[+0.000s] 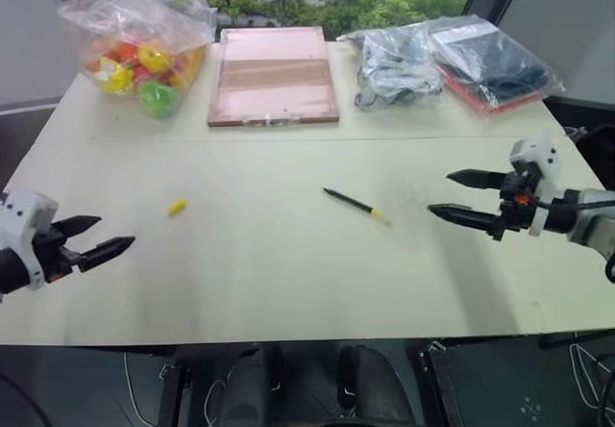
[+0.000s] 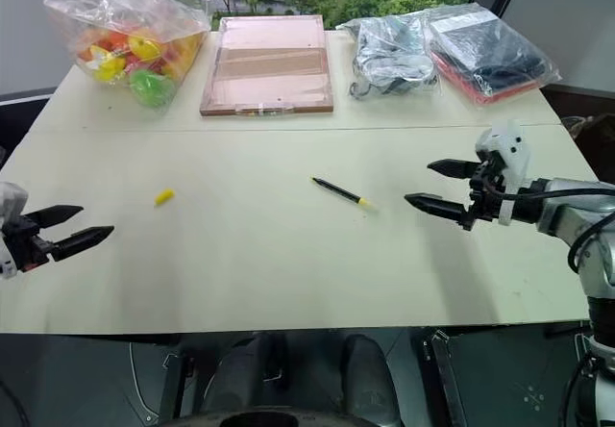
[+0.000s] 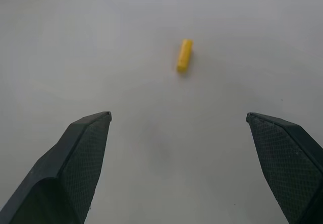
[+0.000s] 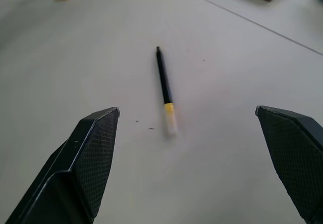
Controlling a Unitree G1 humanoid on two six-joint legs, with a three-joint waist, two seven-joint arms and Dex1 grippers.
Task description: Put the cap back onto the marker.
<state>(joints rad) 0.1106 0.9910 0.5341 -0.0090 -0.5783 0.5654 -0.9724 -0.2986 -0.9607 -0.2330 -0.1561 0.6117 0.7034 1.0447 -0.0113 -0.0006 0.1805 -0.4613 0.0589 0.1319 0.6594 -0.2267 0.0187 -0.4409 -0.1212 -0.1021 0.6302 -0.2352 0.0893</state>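
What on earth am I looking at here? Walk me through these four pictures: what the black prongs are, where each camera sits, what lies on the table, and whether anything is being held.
The black prongs are a humanoid robot's two-fingered grippers. Two pictures come from cameras in its head, looking down over a pale table. There the left gripper shows on the left and the right gripper on the right. The other two pictures come from cameras on each wrist, looking out between that gripper's own fingers.

On the table lie a small yellow cap in front of the left gripper, and a thin black marker in front of the right one, apart from each other. Along the far edge sit a bag of colourful toys, a flat wooden box and two plastic-wrapped bundles.

Both grippers are open and hold nothing.
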